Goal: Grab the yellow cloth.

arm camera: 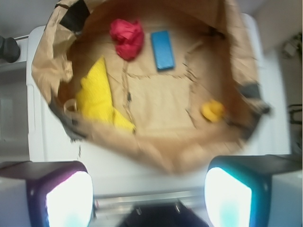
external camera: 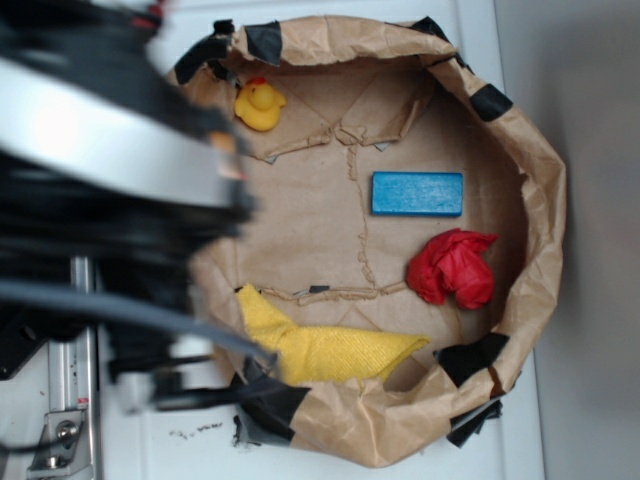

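The yellow cloth (external camera: pixel 322 346) lies as a long pointed wedge along the near inner wall of the brown paper basin (external camera: pixel 530 190). In the wrist view the yellow cloth (arm camera: pixel 97 94) sits at the left of the basin (arm camera: pixel 236 56). My gripper (arm camera: pixel 148 198) hangs high above the basin's rim, outside it, open with nothing between its two glowing fingers (arm camera: pixel 68 198). In the exterior view the arm is a large blur at the left and the fingertips are hidden.
A blue block (external camera: pixel 417 193) lies mid-basin, a red cloth ball (external camera: pixel 453 268) beside it, and a small yellow rubber duck (external camera: pixel 259 105) at the far side. The same blue block (arm camera: pixel 162 50), red ball (arm camera: pixel 127 38) and duck (arm camera: pixel 212 110) show in the wrist view. A white table (external camera: pixel 520 440) surrounds the basin.
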`<state>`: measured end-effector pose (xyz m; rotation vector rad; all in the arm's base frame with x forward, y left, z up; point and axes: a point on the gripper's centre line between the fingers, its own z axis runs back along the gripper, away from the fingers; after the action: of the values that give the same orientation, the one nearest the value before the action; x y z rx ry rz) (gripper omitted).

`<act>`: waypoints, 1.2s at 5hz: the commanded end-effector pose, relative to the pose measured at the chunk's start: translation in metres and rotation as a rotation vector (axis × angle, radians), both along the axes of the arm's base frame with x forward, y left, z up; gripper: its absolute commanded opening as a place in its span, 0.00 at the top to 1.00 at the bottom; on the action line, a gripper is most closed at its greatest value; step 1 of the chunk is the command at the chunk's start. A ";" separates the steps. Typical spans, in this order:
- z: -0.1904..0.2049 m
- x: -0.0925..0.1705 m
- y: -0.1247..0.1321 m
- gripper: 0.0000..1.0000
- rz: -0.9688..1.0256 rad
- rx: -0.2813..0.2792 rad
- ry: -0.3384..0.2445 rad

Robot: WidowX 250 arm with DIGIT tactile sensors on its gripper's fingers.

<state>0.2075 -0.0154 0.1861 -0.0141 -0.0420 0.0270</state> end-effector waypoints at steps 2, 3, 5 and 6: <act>-0.076 0.069 -0.024 0.00 0.016 -0.109 0.165; -0.077 0.060 -0.025 0.00 0.084 -0.163 0.208; -0.101 0.047 -0.017 0.00 0.335 -0.183 0.301; -0.121 0.042 -0.024 0.00 0.368 -0.216 0.347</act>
<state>0.2493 -0.0371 0.0587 -0.2112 0.3402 0.3906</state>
